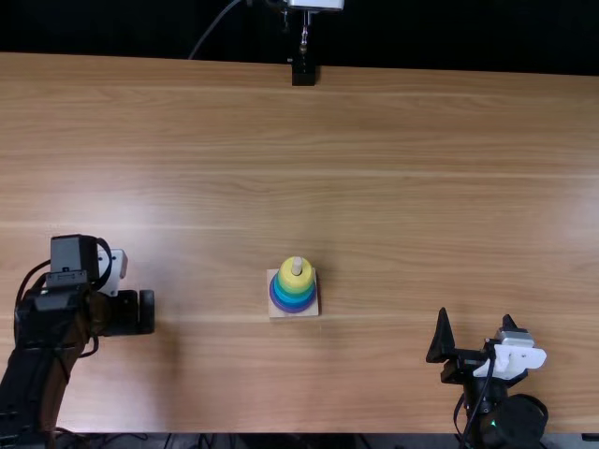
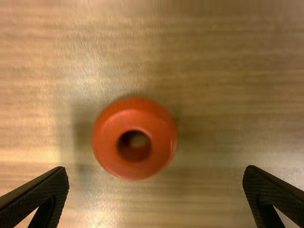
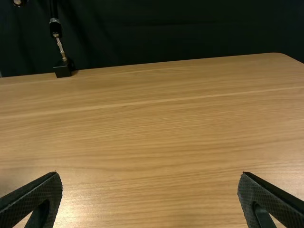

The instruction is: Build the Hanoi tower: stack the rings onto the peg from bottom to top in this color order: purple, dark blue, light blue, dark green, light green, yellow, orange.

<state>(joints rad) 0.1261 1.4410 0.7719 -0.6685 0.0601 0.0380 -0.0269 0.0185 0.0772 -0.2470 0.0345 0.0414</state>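
In the top view, my left gripper (image 1: 140, 311) is over the table's left side, and my right gripper (image 1: 475, 318) is at the lower right, away from the tower. A square wooden base (image 1: 312, 309) near the middle bears stacked rings, purple (image 1: 292, 308) lowest, then blue and teal-green ones, with yellow (image 1: 292, 280) uppermost. The peg's tip (image 1: 297, 266) stands above the yellow ring. Below my open left gripper (image 2: 156, 173), the orange ring (image 2: 109, 151) lies flat on the table, hole upward, untouched by the fingers. My right gripper (image 3: 150, 175) is open and holds nothing.
A dark stand (image 1: 304, 72) with a metal rod is at the table's far edge, also seen as a small block (image 3: 62, 70) in the right wrist view. Bare wooden table (image 1: 402, 187) stretches between the arms and beyond the tower.
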